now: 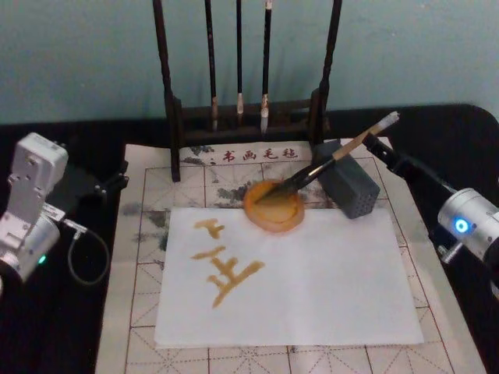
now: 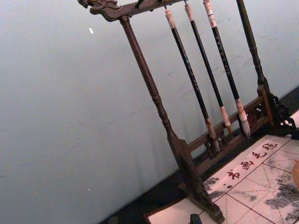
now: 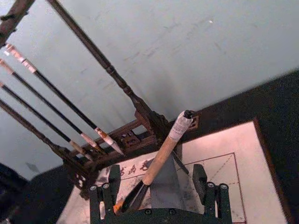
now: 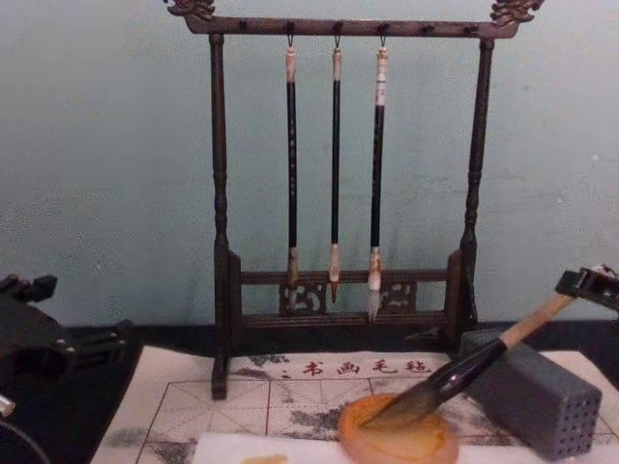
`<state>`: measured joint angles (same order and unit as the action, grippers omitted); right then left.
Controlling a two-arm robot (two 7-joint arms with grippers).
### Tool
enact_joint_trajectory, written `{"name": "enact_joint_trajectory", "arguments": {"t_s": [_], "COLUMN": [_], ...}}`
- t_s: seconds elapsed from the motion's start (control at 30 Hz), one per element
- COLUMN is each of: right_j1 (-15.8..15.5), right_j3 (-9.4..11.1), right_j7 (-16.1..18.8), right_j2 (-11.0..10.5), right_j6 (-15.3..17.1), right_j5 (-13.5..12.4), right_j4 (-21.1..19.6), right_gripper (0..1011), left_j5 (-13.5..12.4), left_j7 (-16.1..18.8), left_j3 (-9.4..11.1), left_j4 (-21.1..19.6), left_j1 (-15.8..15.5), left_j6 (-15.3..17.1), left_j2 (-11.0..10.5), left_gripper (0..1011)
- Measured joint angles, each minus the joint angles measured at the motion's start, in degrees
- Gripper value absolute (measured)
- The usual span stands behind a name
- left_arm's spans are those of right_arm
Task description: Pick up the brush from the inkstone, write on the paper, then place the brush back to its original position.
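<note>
Right gripper [image 3: 156, 171] is spread wide. Its dark fingers [image 3: 114, 179] are seen on either side of the brush [image 1: 331, 160] handle with a gap on both sides, so nothing is clamped. The brush's dark tapered bristles are dipped in the inkstone [image 1: 274, 227], a round shallow amber dish with a glossy, see-through look. The tan wooden handle is leaned up and away to the right of the inkstone, across a grey rectangular block [image 1: 349, 187] dotted with small holes. The white cap end is raised highest, past the block. A white sheet of paper [image 1: 327, 288] is laid flat in front of the inkstone, its far edge overlapped by the dish, and ochre strokes are painted on its left half. All of it is set on a gridded felt mat [image 1: 140, 312]. Behind the inkstone a dark turned-wood rack [image 4: 221, 242] is stood, with three thin black brushes [image 4: 335, 164] hung from it. Left gripper [image 1: 109, 183] is parked well to the left of the inkstone.
</note>
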<state>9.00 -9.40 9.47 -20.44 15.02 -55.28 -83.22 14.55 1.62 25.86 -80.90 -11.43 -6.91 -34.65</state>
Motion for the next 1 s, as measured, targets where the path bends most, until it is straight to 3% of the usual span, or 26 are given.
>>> {"name": "enact_joint_trajectory", "arguments": {"t_s": [0.27, 0.5, 1.0], "right_j1": [2.3, 4.3, 7.2], "right_j3": [0.7, 0.7, -0.7], "right_j7": [-2.7, -4.1, -4.8], "right_j2": [2.5, 3.8, 4.9], "right_j6": [3.5, 4.3, 3.6], "right_j5": [-6.0, -9.0, -12.0], "right_j4": [2.6, 4.8, 8.4], "right_gripper": [1002, 1003, 1002], "left_j5": [0.0, 0.0, 0.0], "left_j7": [0.0, 0.0, 0.0], "left_j3": [0.0, 0.0, 0.0], "left_j4": [0.0, 0.0, 0.0], "left_j1": [0.0, 0.0, 0.0], "left_j6": [0.0, 0.0, 0.0], "left_j2": [0.0, 0.0, 0.0], "left_gripper": [1001, 1001, 1001]}}
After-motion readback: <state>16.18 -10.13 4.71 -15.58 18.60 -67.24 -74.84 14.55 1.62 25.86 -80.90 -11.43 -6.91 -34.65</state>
